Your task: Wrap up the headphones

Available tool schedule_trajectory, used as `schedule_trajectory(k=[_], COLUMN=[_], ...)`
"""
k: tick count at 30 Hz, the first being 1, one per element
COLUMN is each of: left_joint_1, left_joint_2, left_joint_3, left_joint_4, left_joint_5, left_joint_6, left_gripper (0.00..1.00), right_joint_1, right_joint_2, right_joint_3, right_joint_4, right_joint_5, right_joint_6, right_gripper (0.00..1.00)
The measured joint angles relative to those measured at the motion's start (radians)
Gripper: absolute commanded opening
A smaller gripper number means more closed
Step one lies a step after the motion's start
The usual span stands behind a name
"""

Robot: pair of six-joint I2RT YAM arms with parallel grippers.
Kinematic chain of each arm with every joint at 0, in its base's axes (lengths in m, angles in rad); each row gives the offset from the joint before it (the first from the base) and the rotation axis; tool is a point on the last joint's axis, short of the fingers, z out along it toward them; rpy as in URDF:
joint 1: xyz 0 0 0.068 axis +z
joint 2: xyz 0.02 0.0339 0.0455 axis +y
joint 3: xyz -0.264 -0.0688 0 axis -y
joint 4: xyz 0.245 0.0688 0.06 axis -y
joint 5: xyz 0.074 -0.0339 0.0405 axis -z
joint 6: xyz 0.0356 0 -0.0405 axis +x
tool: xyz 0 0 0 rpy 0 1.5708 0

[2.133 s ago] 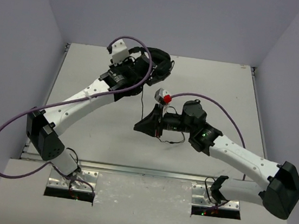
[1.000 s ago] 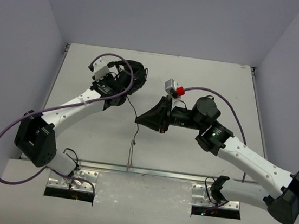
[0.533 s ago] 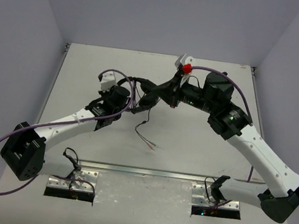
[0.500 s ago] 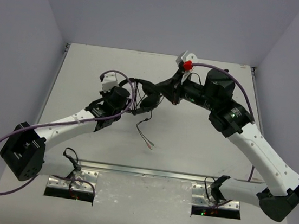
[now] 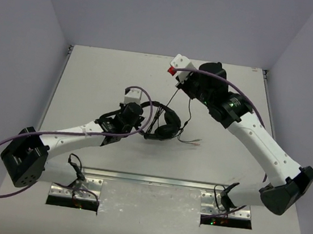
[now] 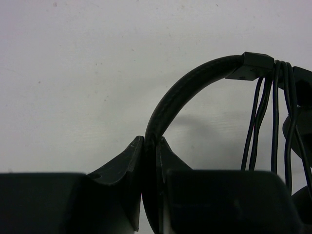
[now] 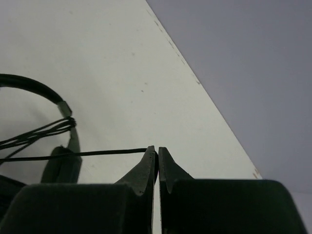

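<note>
The black headphones [image 5: 166,124] are held over the middle of the table. My left gripper [image 5: 145,125] is shut on their curved headband [image 6: 192,83], which rises from between my fingers [image 6: 127,163]. Several turns of the thin black cable [image 6: 277,114] hang wrapped at the headband's end by an ear cup. My right gripper [image 5: 180,88] is behind and above the headphones, shut on the cable [image 7: 102,154], which runs taut to the headphones [image 7: 62,165]. The loose end with reddish plug tips [image 5: 197,144] lies right of the headphones.
Purple robot cables [image 5: 142,92] loop over both arms. The table's right edge [image 7: 195,78] and the grey wall show in the right wrist view. The arm bases and metal mounting plates [image 5: 76,190] are at the near edge.
The left gripper has carried the headphones nearer and to the right. The right gripper has moved back and up with the cable. The plug tips have shifted right.
</note>
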State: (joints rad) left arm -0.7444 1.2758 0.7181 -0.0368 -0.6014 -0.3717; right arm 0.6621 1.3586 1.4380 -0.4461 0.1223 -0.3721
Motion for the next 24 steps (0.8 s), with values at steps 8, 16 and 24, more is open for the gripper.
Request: schedule_trajectory(k=[8,16,24], left_joint_1=[-0.084,-0.104,-0.105], left_joint_2=[0.002,-0.056,-0.1], left_joint_3=[0.123,0.228,0.419], left_joint_4=[-0.161,-0.426,-0.558], left_joint_5=[0.129,0.184,0.158], left_joint_6=[-0.003,0.01,0.042], left_gripper=[0.0,0.0,0.0], right_joint_1=[-0.09,-0.255,-0.287], right_joint_2=[0.092,0.063,0.015], right_joint_3=[-0.116,-0.238,-0.437], right_joint_4=[0.105,0.27,0.428], right_joint_5=[0.076,-0.063,-0.402], right_joint_6=[-0.143,-0.007,0.277], right_gripper=[0.01,0.01,0.56])
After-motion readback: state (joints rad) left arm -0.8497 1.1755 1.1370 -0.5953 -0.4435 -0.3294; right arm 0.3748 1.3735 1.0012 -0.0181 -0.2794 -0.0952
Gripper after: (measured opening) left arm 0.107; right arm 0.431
